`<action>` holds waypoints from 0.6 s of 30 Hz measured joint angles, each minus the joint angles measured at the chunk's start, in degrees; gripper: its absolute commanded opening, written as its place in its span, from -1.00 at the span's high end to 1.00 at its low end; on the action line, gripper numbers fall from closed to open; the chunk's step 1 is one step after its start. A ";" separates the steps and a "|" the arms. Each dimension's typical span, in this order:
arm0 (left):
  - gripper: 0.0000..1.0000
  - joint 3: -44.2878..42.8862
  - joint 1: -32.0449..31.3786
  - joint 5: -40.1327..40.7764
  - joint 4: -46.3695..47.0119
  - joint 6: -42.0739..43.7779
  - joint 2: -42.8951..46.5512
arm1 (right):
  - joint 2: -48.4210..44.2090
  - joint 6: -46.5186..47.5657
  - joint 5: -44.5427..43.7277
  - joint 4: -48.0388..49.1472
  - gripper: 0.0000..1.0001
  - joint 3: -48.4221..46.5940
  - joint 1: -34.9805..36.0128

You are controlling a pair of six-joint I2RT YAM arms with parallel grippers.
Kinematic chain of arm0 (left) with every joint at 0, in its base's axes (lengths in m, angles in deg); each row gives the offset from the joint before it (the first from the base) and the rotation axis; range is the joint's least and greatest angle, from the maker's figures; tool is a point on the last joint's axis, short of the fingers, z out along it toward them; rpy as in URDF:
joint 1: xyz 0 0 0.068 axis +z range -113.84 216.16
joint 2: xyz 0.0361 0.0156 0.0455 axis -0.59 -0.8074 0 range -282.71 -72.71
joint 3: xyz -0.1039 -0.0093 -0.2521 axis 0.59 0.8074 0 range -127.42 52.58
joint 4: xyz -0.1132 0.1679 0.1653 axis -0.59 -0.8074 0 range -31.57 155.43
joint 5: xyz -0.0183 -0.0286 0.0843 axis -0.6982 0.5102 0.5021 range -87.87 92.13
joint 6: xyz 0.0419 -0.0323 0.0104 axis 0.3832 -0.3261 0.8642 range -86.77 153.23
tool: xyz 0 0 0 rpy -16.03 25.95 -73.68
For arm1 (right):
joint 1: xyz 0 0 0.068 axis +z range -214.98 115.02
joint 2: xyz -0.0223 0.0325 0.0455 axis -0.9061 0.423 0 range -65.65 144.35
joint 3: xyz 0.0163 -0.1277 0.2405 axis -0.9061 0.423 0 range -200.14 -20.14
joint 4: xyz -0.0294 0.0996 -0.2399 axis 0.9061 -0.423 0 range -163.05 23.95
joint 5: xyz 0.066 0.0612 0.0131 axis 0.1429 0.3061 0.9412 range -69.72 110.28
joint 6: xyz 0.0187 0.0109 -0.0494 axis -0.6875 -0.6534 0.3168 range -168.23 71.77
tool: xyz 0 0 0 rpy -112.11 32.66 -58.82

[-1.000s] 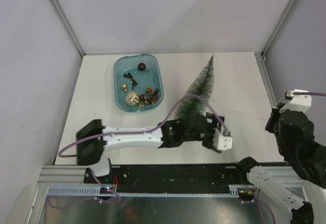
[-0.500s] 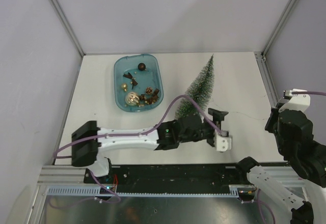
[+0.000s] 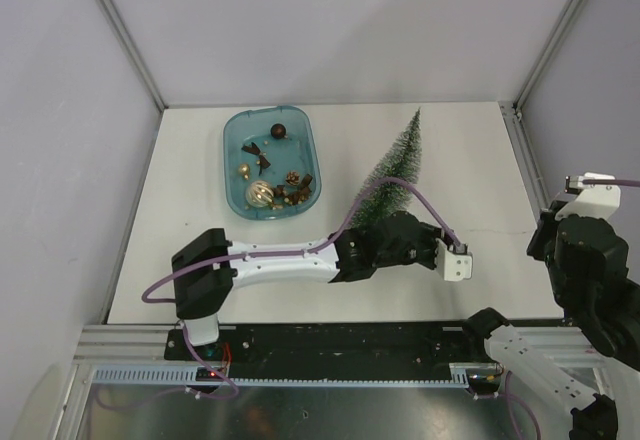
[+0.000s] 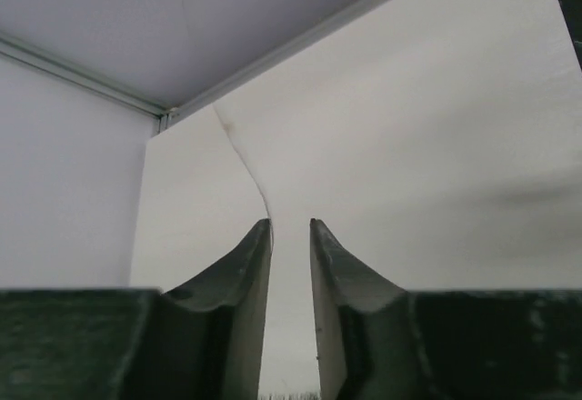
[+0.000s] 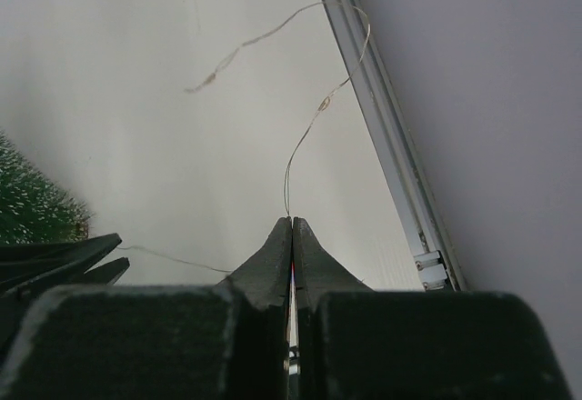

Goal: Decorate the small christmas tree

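Right gripper (image 5: 292, 223) pinched the thin wire (image 5: 309, 132) shut, probably anchoring it so the left gripper (image 4: 291, 227) could take the slack by the small christmas tree (image 3: 395, 175), which lay flat right of the blue tray (image 3: 232, 160). Since a second earlier, left arm reached further right, jaws narrowed to a slim gap.

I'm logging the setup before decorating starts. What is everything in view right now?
table: one, white, under everything
tray: one, blue, far left of the table
ornaments: several, gold, brown and dark, in the tray
small christmas tree: one, green with frosted tips, lying right of the tray
thin wire: one, pale, on the table's right side
left gripper: black, jaws slightly apart, near the tree's foot
right gripper: black, shut on the wire
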 measured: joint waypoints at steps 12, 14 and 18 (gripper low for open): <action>0.98 -3.15 -0.02 -6.34 -10.56 -5.62 0.09 | 2.58 3.76 -3.52 2.82 1.00 0.00 0.52; 0.99 -3.98 -0.07 -8.28 -12.83 -7.69 0.52 | 3.28 4.31 -4.11 3.98 1.00 0.02 0.83; 1.00 -3.76 -0.11 -12.26 -17.68 -12.57 3.98 | 4.44 5.14 -4.35 6.25 1.00 0.15 0.96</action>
